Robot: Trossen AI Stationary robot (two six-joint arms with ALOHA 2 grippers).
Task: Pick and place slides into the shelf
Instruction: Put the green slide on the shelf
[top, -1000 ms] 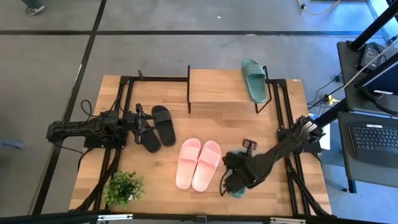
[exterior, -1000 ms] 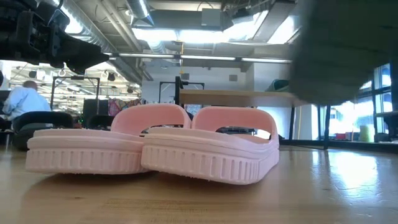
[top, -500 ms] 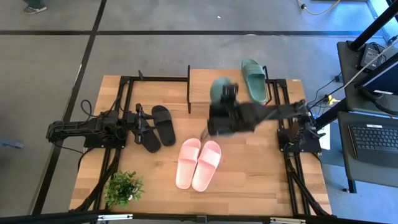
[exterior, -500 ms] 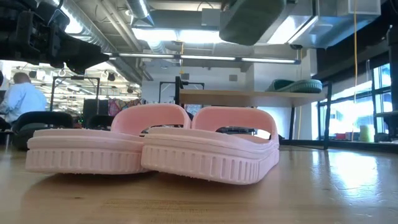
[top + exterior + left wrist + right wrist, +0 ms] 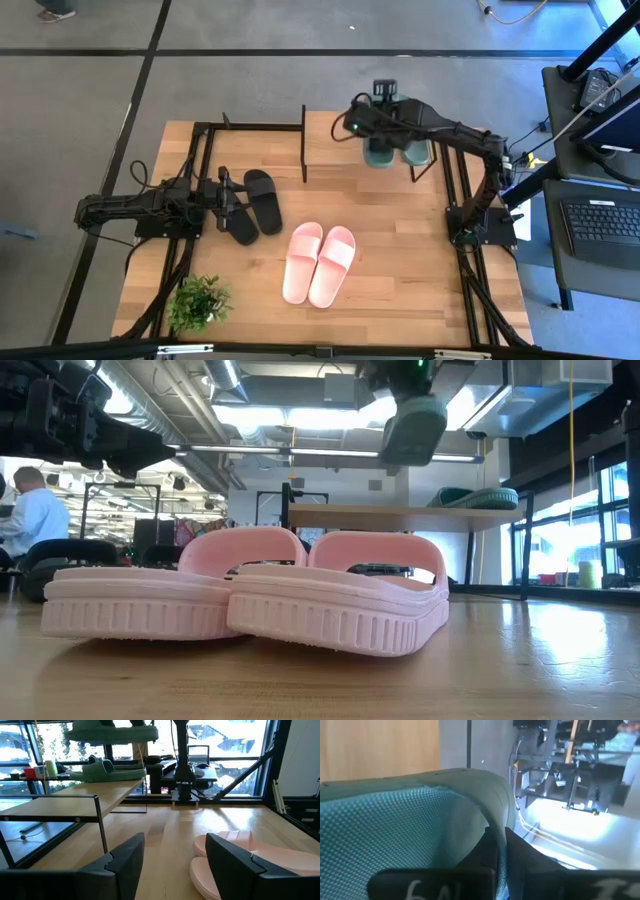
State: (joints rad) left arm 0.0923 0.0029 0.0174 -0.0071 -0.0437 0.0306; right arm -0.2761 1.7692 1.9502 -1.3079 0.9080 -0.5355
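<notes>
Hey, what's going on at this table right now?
The right gripper holds a dark green rubber slide above the small wooden-topped shelf, beside its mate already lying there. The left gripper waits open by the black slides. The light pink pair sits on the table.

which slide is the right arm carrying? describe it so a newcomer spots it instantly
Find the small light wooden shelf at the table's far edge. Above its right end, the right gripper holds a dark green rubber slide in the air. Its twin green slide lies flat on the shelf; this one hangs clear.
</notes>
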